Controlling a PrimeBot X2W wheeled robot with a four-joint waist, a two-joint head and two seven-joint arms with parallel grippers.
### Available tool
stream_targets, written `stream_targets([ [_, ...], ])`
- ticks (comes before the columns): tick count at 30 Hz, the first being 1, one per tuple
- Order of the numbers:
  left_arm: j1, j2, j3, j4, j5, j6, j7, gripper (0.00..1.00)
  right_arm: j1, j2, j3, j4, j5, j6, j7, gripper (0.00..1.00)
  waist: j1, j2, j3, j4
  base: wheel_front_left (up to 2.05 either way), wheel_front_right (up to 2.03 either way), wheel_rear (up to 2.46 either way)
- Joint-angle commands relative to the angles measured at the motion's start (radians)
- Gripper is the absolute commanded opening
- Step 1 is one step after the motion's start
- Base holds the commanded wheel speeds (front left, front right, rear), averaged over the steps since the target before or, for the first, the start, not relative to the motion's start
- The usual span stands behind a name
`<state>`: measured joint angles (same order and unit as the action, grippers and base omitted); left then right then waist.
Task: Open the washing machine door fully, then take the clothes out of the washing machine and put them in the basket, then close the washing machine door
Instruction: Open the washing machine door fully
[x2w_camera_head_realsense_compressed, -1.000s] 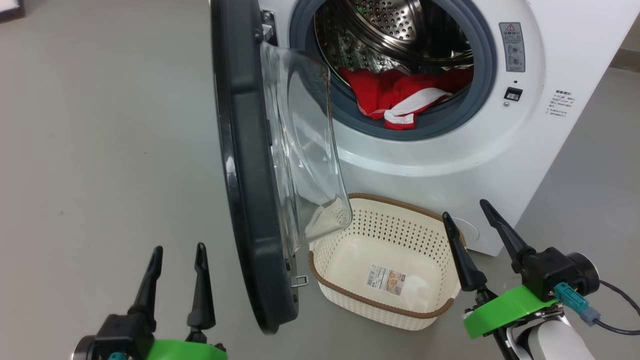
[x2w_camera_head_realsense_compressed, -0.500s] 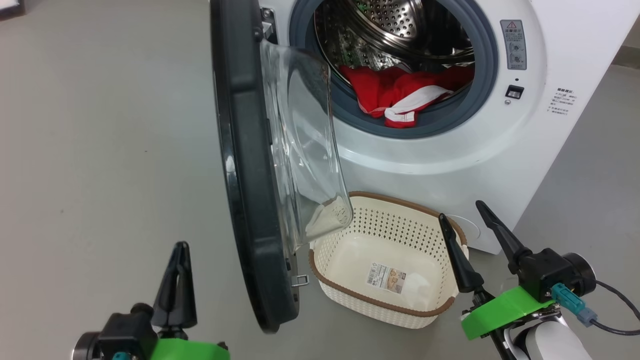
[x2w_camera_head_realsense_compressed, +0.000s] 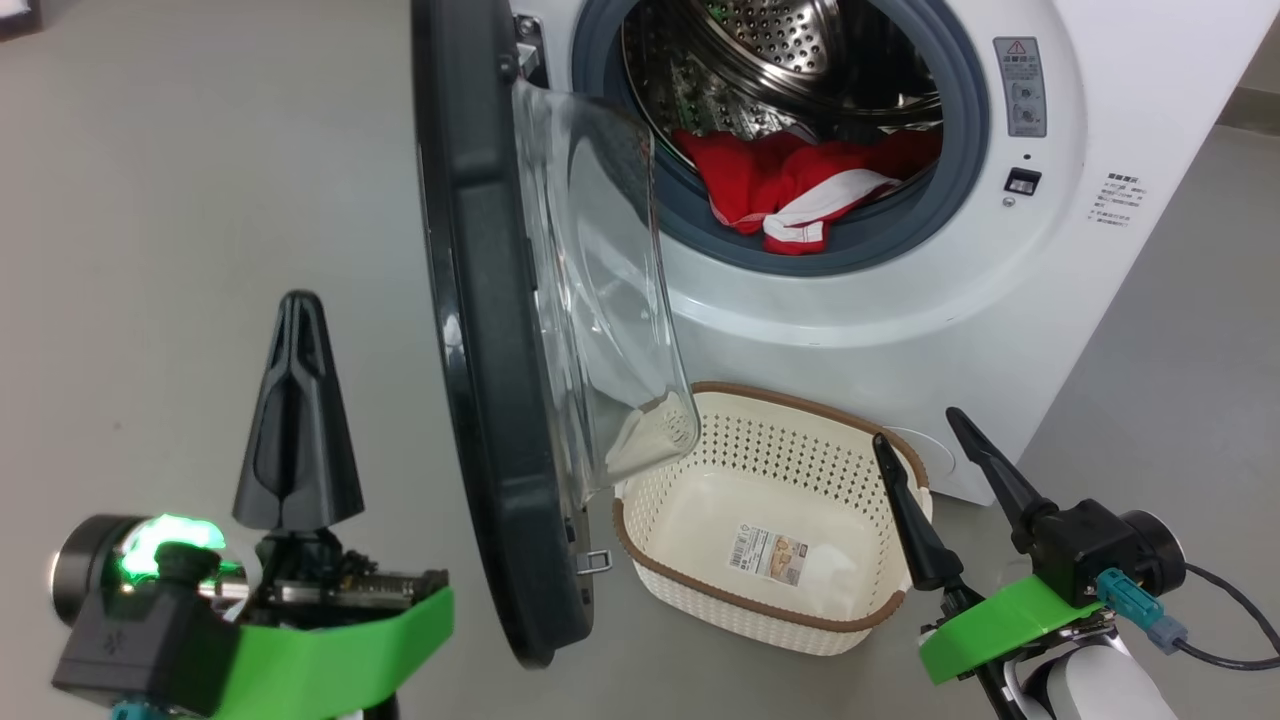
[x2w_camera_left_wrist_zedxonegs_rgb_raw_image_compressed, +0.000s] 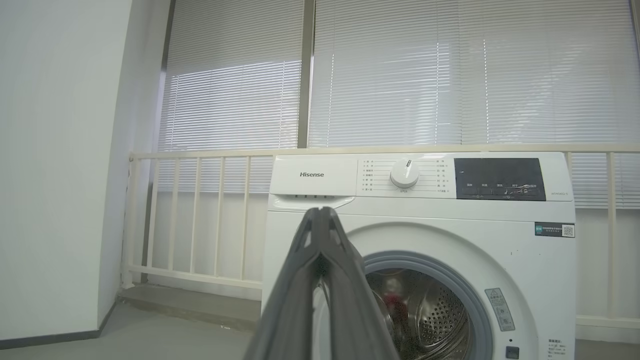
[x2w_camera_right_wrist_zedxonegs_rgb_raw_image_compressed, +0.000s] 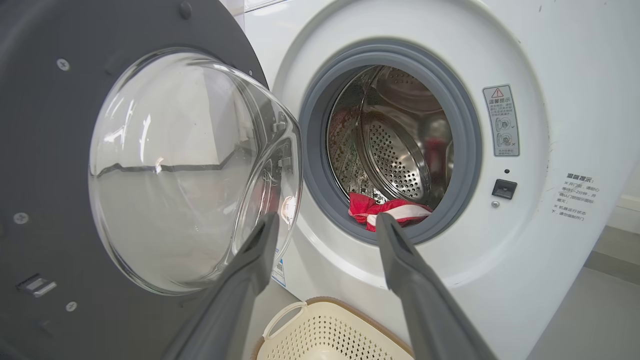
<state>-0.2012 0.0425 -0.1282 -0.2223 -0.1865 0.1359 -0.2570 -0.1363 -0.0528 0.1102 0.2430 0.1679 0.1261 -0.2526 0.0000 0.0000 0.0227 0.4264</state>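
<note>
Since a second ago, our left gripper (x2w_camera_head_realsense_compressed: 299, 305) has brought its two fingers together on nothing and risen, left of the washing machine door (x2w_camera_head_realsense_compressed: 470, 300). Our right gripper (x2w_camera_head_realsense_compressed: 915, 425) hangs with jaws apart near the right end of the basket (x2w_camera_head_realsense_compressed: 760, 605).

A plain grey floor (x2w_camera_head_realsense_compressed: 200, 200) carries the washing machine (x2w_camera_head_realsense_compressed: 1100, 100), with the basket just in front of it. The door stands edge-on between our left gripper and the drum opening, and its glass bowl overlaps the basket's left end. The clothes (x2w_camera_head_realsense_compressed: 790, 185) lie at the drum's front lip, on the grey rubber ring (x2w_camera_head_realsense_compressed: 950, 190).

Our left wrist view adds the control panel (x2w_camera_left_wrist_zedxonegs_rgb_raw_image_compressed: 499, 179), the dial (x2w_camera_left_wrist_zedxonegs_rgb_raw_image_compressed: 404, 173), a pale railing (x2w_camera_left_wrist_zedxonegs_rgb_raw_image_compressed: 200, 215) and window blinds (x2w_camera_left_wrist_zedxonegs_rgb_raw_image_compressed: 450, 75). Our right wrist view faces the door's inner side.
</note>
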Motion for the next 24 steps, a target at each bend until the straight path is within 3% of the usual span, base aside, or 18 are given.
stream_targets([
  [1,-0.046,0.008,0.022,-0.050,0.011,0.006,-0.005,0.00,-0.025,0.003,0.024,-0.020,0.012,0.005,-0.009,1.00,0.0000,0.0000,-0.001,-0.005,0.00,0.00,0.00],
  [6,-0.067,0.008,-0.060,-0.098,-0.043,-0.043,-0.005,0.00,-0.029,0.003,0.021,-0.020,0.013,0.005,-0.009,1.00,0.0000,0.0000,-0.001,-0.015,0.00,0.00,0.00],
  [14,-0.051,0.008,-0.204,0.030,-0.098,-0.105,0.017,0.00,-0.028,0.003,0.020,-0.018,0.012,0.005,-0.009,1.00,0.0000,0.0000,-0.003,-0.025,0.00,0.00,0.00],
  [24,-0.017,0.008,-0.277,0.209,-0.167,-0.081,0.128,0.00,-0.022,0.003,0.021,-0.021,0.014,0.005,-0.009,1.00,0.0000,0.0000,-0.003,-0.028,0.00,0.00,0.00],
])
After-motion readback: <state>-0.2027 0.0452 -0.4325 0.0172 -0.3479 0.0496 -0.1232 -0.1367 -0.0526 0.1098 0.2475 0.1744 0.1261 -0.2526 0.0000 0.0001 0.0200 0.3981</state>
